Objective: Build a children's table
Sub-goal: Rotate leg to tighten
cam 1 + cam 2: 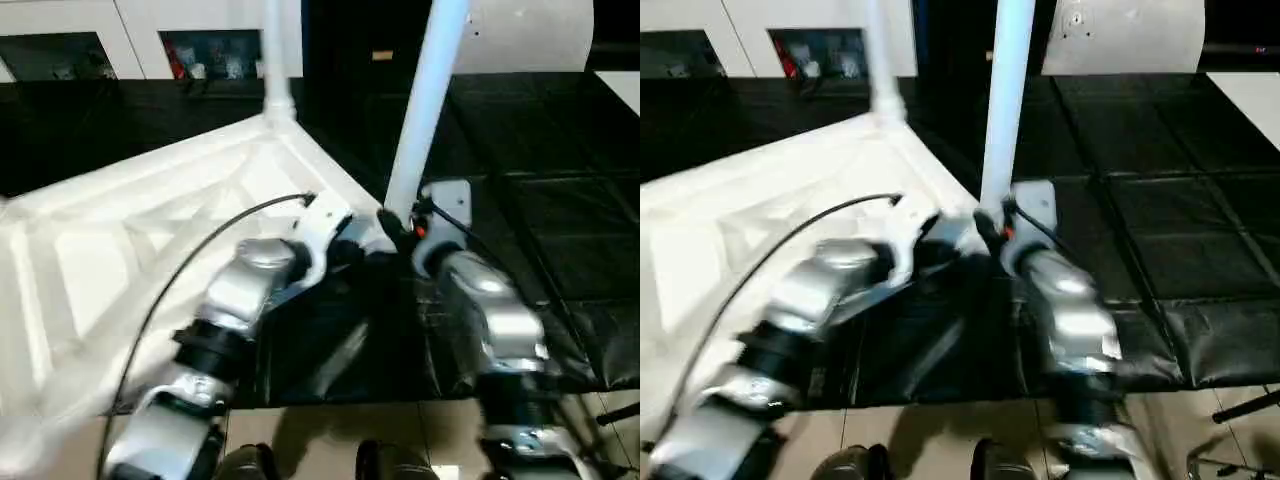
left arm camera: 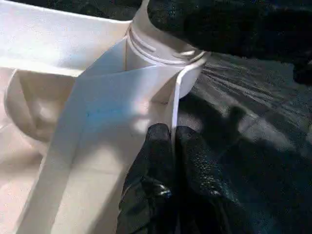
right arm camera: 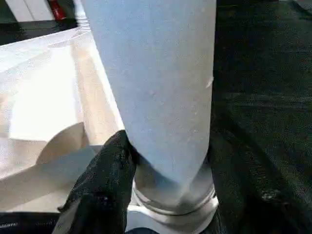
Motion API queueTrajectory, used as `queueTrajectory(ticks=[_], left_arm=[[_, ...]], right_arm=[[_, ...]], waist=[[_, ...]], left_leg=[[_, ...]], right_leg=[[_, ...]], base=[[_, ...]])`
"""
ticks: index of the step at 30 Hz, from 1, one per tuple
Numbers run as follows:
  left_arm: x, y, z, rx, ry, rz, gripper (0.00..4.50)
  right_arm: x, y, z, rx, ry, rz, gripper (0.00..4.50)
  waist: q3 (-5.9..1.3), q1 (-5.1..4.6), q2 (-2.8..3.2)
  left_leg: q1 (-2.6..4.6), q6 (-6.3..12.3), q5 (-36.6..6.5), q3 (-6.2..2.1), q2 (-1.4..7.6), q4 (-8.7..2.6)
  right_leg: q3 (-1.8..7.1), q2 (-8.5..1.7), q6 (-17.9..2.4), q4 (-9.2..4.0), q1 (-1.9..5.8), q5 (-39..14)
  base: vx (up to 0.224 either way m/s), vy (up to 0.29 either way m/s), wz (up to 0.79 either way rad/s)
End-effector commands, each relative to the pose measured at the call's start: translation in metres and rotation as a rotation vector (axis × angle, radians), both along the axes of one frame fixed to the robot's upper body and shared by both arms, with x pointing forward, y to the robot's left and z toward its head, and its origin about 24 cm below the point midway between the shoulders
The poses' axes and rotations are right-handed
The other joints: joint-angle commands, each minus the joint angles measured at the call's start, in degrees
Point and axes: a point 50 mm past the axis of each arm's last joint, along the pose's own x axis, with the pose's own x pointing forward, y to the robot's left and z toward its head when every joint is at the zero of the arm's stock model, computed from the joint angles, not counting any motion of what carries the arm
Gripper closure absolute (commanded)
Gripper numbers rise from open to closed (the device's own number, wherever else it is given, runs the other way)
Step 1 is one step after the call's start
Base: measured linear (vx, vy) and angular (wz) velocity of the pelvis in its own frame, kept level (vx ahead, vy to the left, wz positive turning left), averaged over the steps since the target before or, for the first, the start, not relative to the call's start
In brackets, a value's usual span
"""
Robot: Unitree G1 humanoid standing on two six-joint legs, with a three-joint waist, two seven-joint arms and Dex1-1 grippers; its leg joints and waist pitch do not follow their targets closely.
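Left hand (image 2: 168, 141) pinching tabletop (image 1: 130, 250) rim, right hand (image 1: 400, 228) around leg (image 1: 425, 110), black floor mats (image 1: 560, 230)

Lab/test rm: black floor mats (image 1: 560, 250), white cabinet (image 1: 150, 40).

Table top lying upside down on the floor mat, with two legs standing up from it

The table top (image 1: 150, 240) lies on the floor mat (image 1: 560, 250), to the left. One leg (image 1: 425, 110) stands up in the near corner, and another leg (image 1: 280, 60) stands in the corner behind it. The left gripper (image 2: 168, 146) pinches the top's edge just beside the near leg. The right gripper (image 1: 398, 225) is around the bottom of that leg. A cabinet (image 1: 140, 35) stands far behind.
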Motion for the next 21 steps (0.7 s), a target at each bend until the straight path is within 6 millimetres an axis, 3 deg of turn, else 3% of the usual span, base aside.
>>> queueTrajectory(ticks=[1,5,7,9,11,13,17,21], left_arm=[[0.001,-0.017,0.018,-0.021,-0.087,-0.018,4.50],[-0.002,-0.014,0.015,-0.013,-0.082,-0.048,4.50],[-0.004,-0.007,0.013,-0.010,-0.077,-0.085,4.50],[-0.006,0.000,0.011,-0.003,-0.069,-0.126,4.50],[-0.007,0.003,0.010,0.002,-0.065,-0.142,4.50],[-0.010,0.014,0.007,0.024,-0.061,-0.201,4.50],[-0.011,0.034,0.002,0.073,-0.049,-0.252,4.50],[-0.013,0.057,0.001,0.133,-0.041,-0.353,4.50]], right_arm=[[-0.016,0.063,-0.010,0.092,0.060,0.254,1.76],[-0.016,0.059,-0.010,0.077,0.035,0.237,1.36],[-0.016,0.047,-0.010,0.051,0.006,0.242,1.16],[-0.016,0.034,-0.009,0.026,-0.024,0.265,1.04],[-0.016,0.029,-0.008,0.023,-0.037,0.281,0.86],[-0.019,0.010,-0.004,0.011,-0.072,0.333,0.68],[-0.029,-0.015,0.000,-0.048,-0.081,0.460,0.36],[-0.055,-0.040,0.004,-0.108,-0.034,0.732,0.14]], waist=[[-3.99,0.05,-0.59],[-4.14,-0.73,-0.42],[-4.18,-0.48,-0.30],[-4.30,-0.50,-0.60],[-4.34,-0.52,-0.35],[-4.40,-0.36,-0.35],[-4.29,0.30,-0.28],[-3.90,1.42,-0.33]], left_leg=[[0.40,4.80,-8.6,-1.57,3.12,-3.93],[0.23,5.38,-8.1,-1.71,3.02,-3.83],[0.60,5.79,-7.4,-1.56,3.28,-3.81],[0.54,6.37,-6.0,-1.46,3.38,-3.79],[0.48,7.17,-4.9,-1.44,3.42,-3.69],[0.39,8.10,-4.3,-1.44,3.35,-3.52],[0.63,8.82,-4.8,-1.36,3.57,-3.54],[0.99,7.45,-7.9,-1.43,3.86,-3.87]], right_leg=[[3.23,-5.23,-10.1,-4.70,3.33,-15.2],[3.13,-5.30,-10.6,-4.64,3.53,-14.0],[3.27,-5.25,-11.4,-4.51,3.32,-12.3],[3.30,-5.07,-12.3,-4.12,3.53,-8.6],[3.31,-5.19,-13.5,-3.72,3.60,-5.6],[3.28,-5.32,-14.2,-3.52,3.90,-3.9],[3.24,-5.24,-14.1,-3.76,3.74,-5.2],[3.33,-5.26,-12.3,-4.28,3.61,-11.2]], base=[[0.000,0.000,0.00],[0.000,0.000,0.00],[0.000,0.000,0.00],[0.000,0.000,0.00],[0.000,0.000,0.00],[0.000,0.000,0.00],[0.000,0.000,0.00],[0.000,0.000,0.00]])
